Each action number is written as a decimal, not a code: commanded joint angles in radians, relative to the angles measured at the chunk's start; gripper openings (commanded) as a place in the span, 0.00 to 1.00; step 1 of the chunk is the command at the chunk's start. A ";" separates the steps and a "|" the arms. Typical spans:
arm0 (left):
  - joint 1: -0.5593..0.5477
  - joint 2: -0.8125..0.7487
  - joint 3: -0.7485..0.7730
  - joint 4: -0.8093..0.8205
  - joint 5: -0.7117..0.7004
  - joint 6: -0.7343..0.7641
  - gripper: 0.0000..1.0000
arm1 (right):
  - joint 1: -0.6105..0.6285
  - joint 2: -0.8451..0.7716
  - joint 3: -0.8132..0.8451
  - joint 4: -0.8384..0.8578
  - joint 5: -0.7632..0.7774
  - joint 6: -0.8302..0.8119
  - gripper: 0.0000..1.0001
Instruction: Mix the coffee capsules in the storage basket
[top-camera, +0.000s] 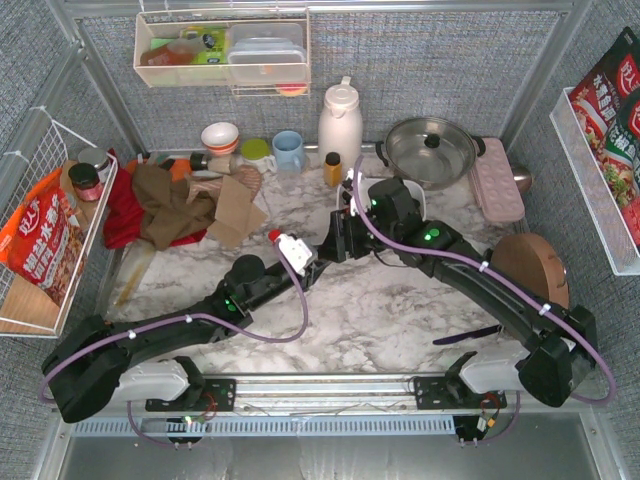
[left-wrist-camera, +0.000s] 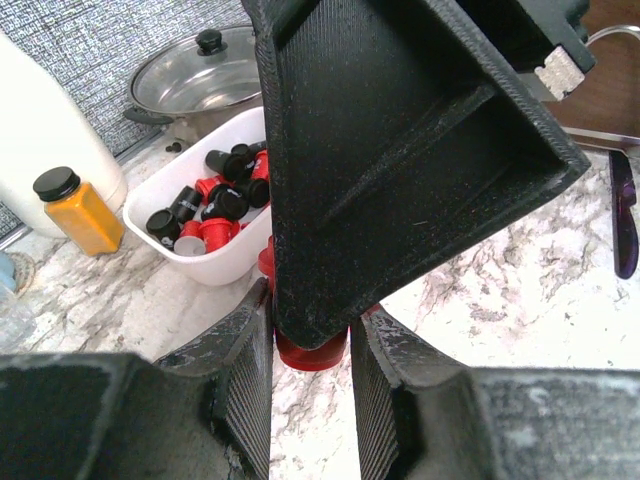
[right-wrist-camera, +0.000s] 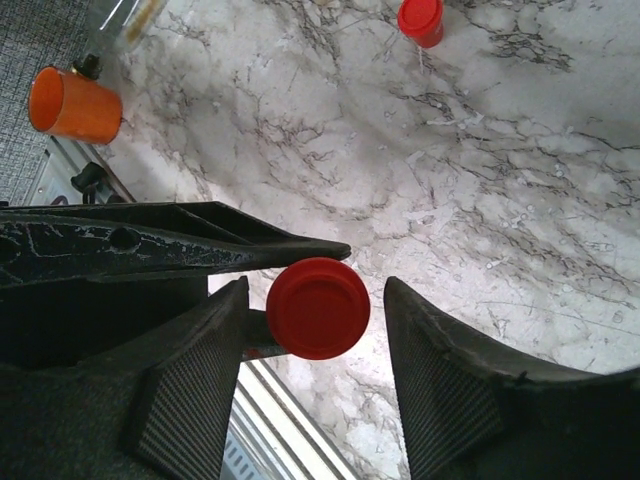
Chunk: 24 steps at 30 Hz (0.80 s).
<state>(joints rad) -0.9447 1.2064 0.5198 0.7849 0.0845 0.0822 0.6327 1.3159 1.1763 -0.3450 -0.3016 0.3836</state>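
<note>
Left gripper (left-wrist-camera: 310, 335): pinched on one red capsule (right-wrist-camera: 318, 308), over mid-table (top-camera: 390, 310). Right gripper (right-wrist-camera: 316, 292): jaws spread either side of it, not touching. Basket (left-wrist-camera: 228, 268): toward the table's far edge, holding other capsules (left-wrist-camera: 215, 205). Hazard: early release would drop it onto the table, short of the basket.

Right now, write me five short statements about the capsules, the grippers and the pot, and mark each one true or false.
1. The left gripper is shut on a red capsule. True.
2. The right gripper has clamped it too. False: its jaws stand open on either side of it, with gaps showing.
3. The storage basket holds red and black coffee capsules. True.
4. The pot is uncovered. False: a lid with a black knob sits on it.
5. A second red capsule sits on the marble table, outside the basket. True.
</note>
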 joint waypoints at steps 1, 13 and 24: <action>-0.002 -0.008 0.011 0.047 -0.001 0.013 0.28 | 0.000 -0.005 -0.017 0.058 -0.035 0.040 0.58; -0.002 0.018 0.007 0.015 -0.073 0.015 0.49 | 0.001 -0.002 -0.050 0.110 -0.014 0.089 0.45; -0.002 -0.035 -0.060 -0.009 -0.139 -0.029 0.99 | -0.001 -0.041 -0.076 0.123 0.145 0.073 0.37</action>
<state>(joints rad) -0.9466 1.2037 0.4908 0.7815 -0.0040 0.0780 0.6327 1.2877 1.0981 -0.2424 -0.2584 0.4828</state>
